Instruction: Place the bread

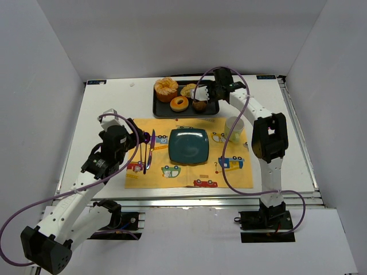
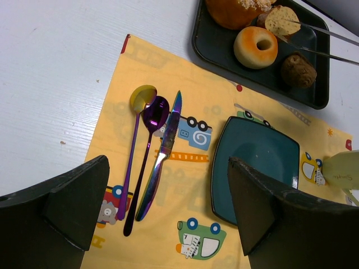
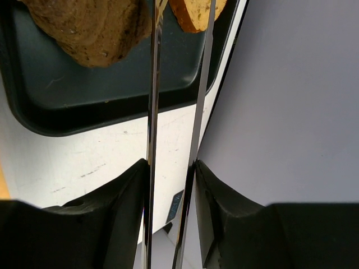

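Note:
The bread, an oval tan slice with a brown crust, lies on the black tray at the back, also seen as bread and bread. My right gripper is shut on a pair of metal tongs. The tongs' two arms reach onto the tray and straddle the bread; whether they pinch it is hidden. My left gripper hovers open over the yellow placemat, holding nothing.
The tray also holds a ring donut, a dark muffin and a large orange pastry. On the placemat lie a teal square plate, two spoons and a knife, and a pale cup.

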Controlling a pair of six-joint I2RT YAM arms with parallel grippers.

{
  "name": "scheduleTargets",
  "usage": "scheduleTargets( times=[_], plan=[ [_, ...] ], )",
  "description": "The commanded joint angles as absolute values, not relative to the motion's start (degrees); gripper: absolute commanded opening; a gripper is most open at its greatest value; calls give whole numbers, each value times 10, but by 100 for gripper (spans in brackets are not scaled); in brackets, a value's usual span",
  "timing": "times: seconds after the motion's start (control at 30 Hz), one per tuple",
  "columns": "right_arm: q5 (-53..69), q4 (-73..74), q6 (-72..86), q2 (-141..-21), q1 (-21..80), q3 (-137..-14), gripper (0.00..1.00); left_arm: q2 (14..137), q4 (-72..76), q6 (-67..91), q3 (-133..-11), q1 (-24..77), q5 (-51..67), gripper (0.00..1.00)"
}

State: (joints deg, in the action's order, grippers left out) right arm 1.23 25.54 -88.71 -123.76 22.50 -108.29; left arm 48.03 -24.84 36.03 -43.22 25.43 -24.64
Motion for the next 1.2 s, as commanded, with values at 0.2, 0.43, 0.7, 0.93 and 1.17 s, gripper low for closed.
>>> scheduleTargets(
  times=[0.2, 0.43, 0.7, 0.93, 1.17],
  plan=[
    [10, 282, -933, -1232, 223, -1127, 43, 469, -241, 363, -435, 252, -257, 95],
    [14, 287, -933, -1220, 222, -1116, 43, 480, -238, 359, -441, 252, -253, 95],
    [13, 284, -933, -1209, 222, -1104, 43, 481, -235, 360, -441, 252, -250, 95],
    [12, 285, -929, -1204, 216, -1101, 43, 483, -235, 359, -442, 252, -250, 95],
    [15, 281, -928, -1192, 214, -1089, 43, 486, -230, 358, -441, 252, -247, 95]
  ],
)
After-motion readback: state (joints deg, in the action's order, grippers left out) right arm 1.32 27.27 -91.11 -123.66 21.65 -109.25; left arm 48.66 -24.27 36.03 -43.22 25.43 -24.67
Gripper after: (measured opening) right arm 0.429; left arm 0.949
